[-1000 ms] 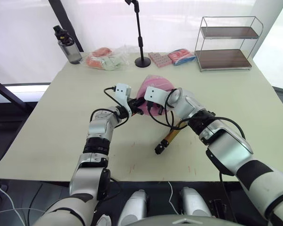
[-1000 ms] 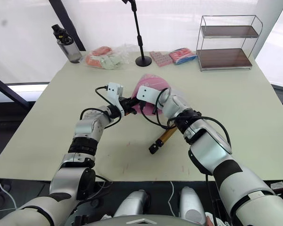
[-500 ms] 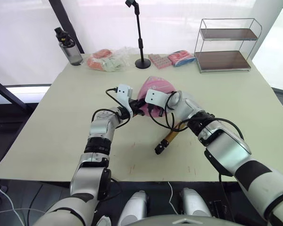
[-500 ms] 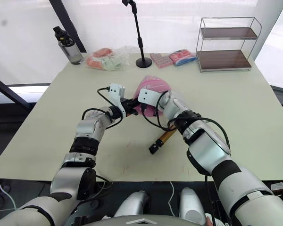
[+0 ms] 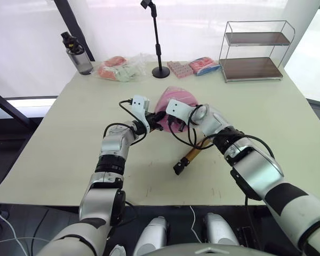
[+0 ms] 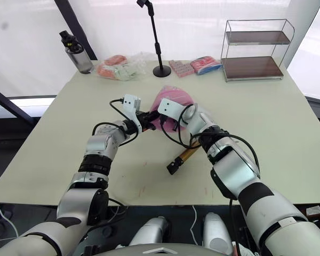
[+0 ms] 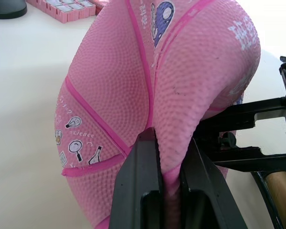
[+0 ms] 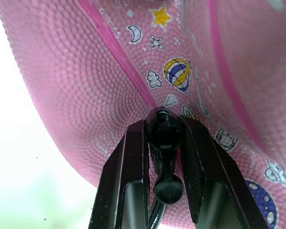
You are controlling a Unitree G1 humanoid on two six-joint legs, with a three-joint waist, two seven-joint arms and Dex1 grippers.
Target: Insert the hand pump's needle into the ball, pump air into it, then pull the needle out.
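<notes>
Ball (image 5: 177,99): pink, limp and half-collapsed, mid-table, held up between my two arms. My left gripper (image 7: 163,179) is pinched on a fold of its skin, fingers (image 7: 138,181) pressed tight with the pink rubber squeezed between them.

Needle (image 8: 163,118): its black fitting sits clamped between my right gripper's (image 8: 164,143) fingers (image 8: 132,164), tip up against the ball's surface beside the printed balloon. I cannot tell whether the pin has entered the valve hole or only rests on the skin.

Pump (image 5: 191,156): gold barrel lying on the table just below my right forearm, hose (image 5: 178,137) looping up to the fitting. Nothing holds its handle.

Step in hand, as I judge it: insertion, not yet confirmed seated.

Next move calls for: a straight push along the needle's own line while my left keeps the slack skin from buckling away; pumping after that needs a hand freed for the barrel.
</notes>
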